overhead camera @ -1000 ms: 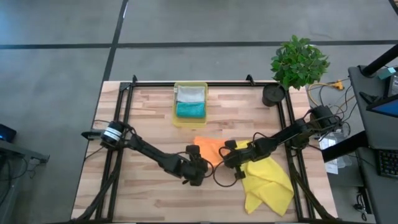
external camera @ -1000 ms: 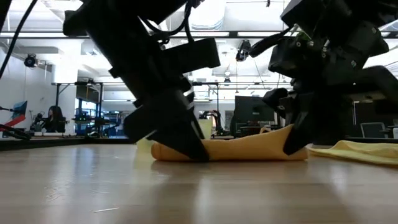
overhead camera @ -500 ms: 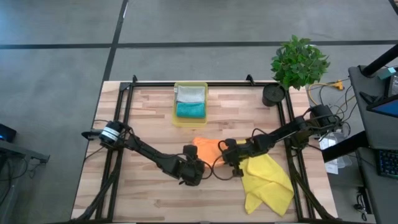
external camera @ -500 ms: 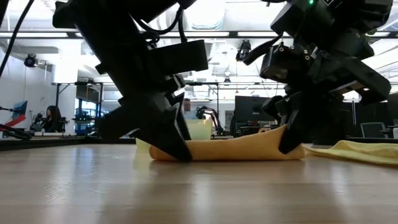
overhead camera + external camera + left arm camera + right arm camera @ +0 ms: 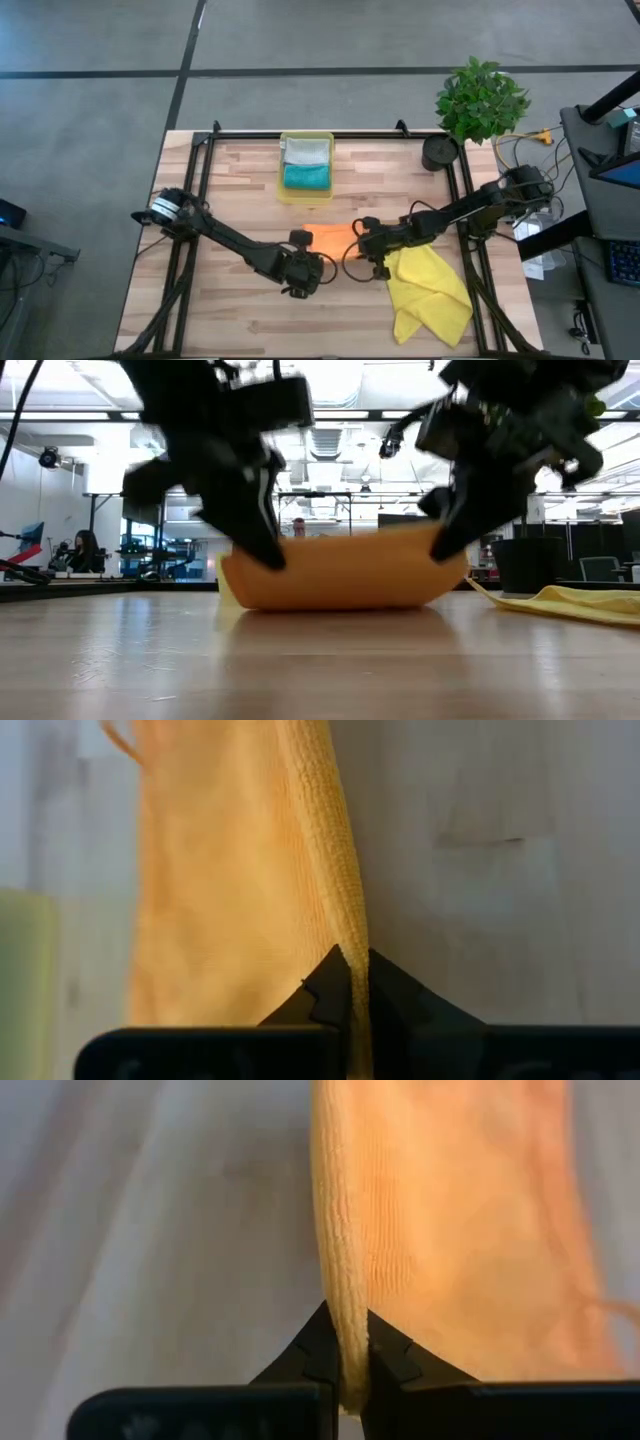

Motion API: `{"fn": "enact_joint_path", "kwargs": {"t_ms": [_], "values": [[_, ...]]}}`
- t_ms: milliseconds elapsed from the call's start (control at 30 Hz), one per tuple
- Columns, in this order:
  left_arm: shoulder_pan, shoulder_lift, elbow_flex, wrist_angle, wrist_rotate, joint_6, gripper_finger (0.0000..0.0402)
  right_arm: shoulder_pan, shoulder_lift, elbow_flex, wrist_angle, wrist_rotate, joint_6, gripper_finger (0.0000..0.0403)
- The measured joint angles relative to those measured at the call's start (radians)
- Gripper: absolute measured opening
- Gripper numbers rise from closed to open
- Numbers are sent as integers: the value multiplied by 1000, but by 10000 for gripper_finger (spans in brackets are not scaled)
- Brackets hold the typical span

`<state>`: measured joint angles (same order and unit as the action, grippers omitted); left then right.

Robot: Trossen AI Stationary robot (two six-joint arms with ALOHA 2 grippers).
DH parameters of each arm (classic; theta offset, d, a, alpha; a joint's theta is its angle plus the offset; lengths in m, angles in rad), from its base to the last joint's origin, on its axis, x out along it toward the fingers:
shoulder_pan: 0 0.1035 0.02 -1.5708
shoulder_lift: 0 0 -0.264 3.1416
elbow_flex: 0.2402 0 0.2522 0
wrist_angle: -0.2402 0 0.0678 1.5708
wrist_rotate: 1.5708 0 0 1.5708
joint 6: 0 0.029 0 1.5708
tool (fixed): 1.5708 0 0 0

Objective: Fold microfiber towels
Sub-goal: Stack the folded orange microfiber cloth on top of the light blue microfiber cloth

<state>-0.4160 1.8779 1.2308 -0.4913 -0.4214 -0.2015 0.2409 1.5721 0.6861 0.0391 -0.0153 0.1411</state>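
Now both my grippers have the orange towel (image 5: pixel 333 238) by its near edge and are lifting it — a second ago the left gripper (image 5: pixel 303 268) was open and low beside the cloth, and the towel lay as a flat roll on the wood. Its fingers have since clamped on the hem, which the left wrist view shows pinched between the dark tips; the right gripper (image 5: pixel 372 250) is likewise clenched on the hem at the other end. From table height the orange towel (image 5: pixel 340 572) now hangs as a shallow sling between the two grips, its belly just grazing or barely clear of the table (image 5: pixel 230 190) — I cannot tell which. It sits near the middle of the table, slightly toward the front edge.

The change means the grasp stage for this cloth looks complete, and I judge the carry comes next: taking the folded towel over toward the back edge to lay it in the yellow tray. Both corners need to travel level, or the fold will skew.

Elsewhere, the yellow towel (image 5: pixel 430 292) lies crumpled by the front right corner, unfolded, just beside the right gripper. The grey towel (image 5: pixel 306 152) and the teal towel (image 5: pixel 307 176) already sit folded in the yellow tray (image 5: pixel 283 170) by the back edge
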Motion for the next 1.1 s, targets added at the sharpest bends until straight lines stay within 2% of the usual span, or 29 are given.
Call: {"fn": "enact_joint_path", "kwargs": {"t_ms": [133,300,400,500,700,900,1100], "values": [[4,-86,1,-40,-4,8,1,0,-108,10,-57,20,-22,11],[21,-215,1,-60,-5,87,1,-2,-225,98,-222,80,-142,11],[48,-285,1,-104,-32,139,1,-22,-259,169,-301,146,-210,11],[96,-341,1,-166,-53,180,0,-69,-263,242,-347,163,-247,11],[211,-435,1,-279,-57,254,0,-190,-203,400,-389,167,-292,11],[343,-517,-2,-334,-77,453,0,-320,-102,552,-407,174,-352,11],[521,-572,-3,-357,-75,609,0,-438,21,663,-406,173,-353,11]]}}
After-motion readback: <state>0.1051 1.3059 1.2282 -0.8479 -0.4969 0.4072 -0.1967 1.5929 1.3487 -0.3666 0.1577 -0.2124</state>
